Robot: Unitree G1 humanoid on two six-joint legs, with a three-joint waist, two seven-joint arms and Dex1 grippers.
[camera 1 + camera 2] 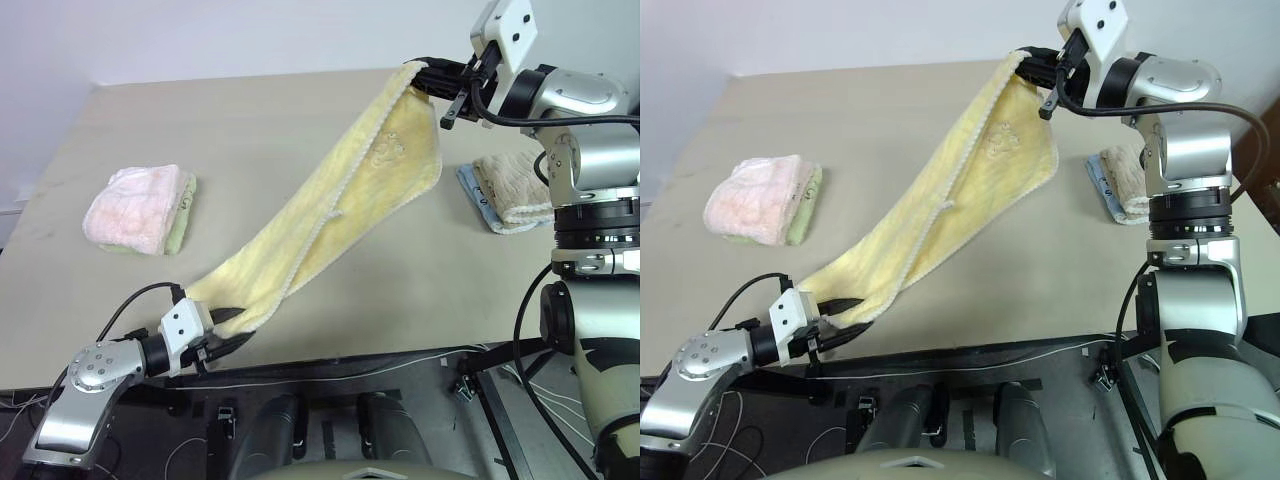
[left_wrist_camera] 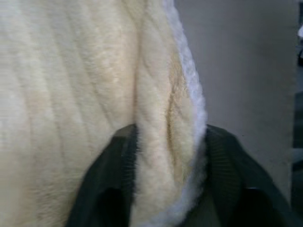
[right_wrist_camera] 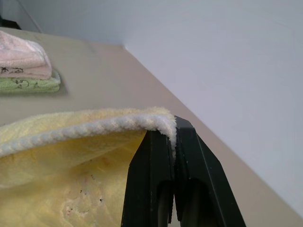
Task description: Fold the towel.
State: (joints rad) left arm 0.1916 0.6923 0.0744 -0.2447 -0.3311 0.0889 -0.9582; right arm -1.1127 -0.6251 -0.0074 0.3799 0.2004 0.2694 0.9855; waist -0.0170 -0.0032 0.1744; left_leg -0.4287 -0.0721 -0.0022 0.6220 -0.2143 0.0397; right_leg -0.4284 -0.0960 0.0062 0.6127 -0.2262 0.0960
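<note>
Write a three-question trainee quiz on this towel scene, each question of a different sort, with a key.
1. True or false: the yellow towel lies flat on the table.
2. Which gripper holds the towel's higher end? A) left gripper B) right gripper
3. Fill in: the pink towel rests on a folded ______ towel.

Key:
1. False: it slopes between both grippers, off the table except near its low end.
2. B: shut on the hemmed corner; the left gripper is closing on a bunched fold at the low end.
3. Green.
</note>
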